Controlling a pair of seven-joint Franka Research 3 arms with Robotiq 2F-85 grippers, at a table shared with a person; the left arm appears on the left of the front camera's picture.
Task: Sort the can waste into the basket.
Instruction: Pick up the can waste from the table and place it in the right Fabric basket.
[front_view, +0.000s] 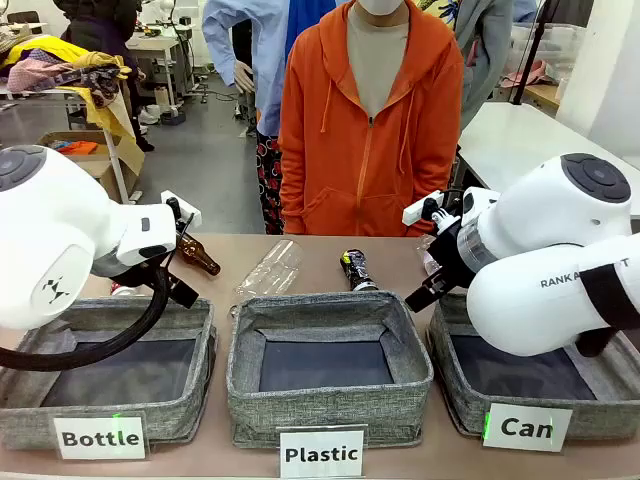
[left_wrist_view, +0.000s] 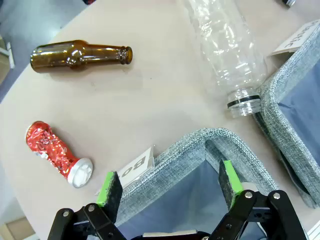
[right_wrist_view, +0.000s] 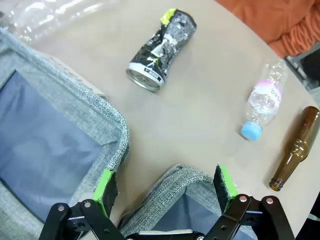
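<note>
A crushed black can (right_wrist_view: 161, 49) with white and yellow print lies on the table beyond my open right gripper (right_wrist_view: 165, 187). That gripper hovers over the far left corner of the grey "Can" basket (right_wrist_view: 176, 176). From the front the same can (front_view: 355, 270) lies behind the middle basket, and the "Can" basket (front_view: 590, 418) stands at the right. A crushed red can (left_wrist_view: 54, 151) lies to the left of my open left gripper (left_wrist_view: 170, 186), which hangs over the corner of the "Bottle" basket (left_wrist_view: 192, 142). Neither gripper holds anything.
A brown glass bottle (left_wrist_view: 80, 55) and a clear plastic bottle (left_wrist_view: 227, 55) lie past the left gripper. A small blue-capped plastic bottle (right_wrist_view: 261, 107) and another brown bottle (right_wrist_view: 295, 147) lie right of the black can. The "Plastic" basket (front_view: 330, 400) stands in the middle. A person in an orange hoodie (front_view: 368, 130) stands across the table.
</note>
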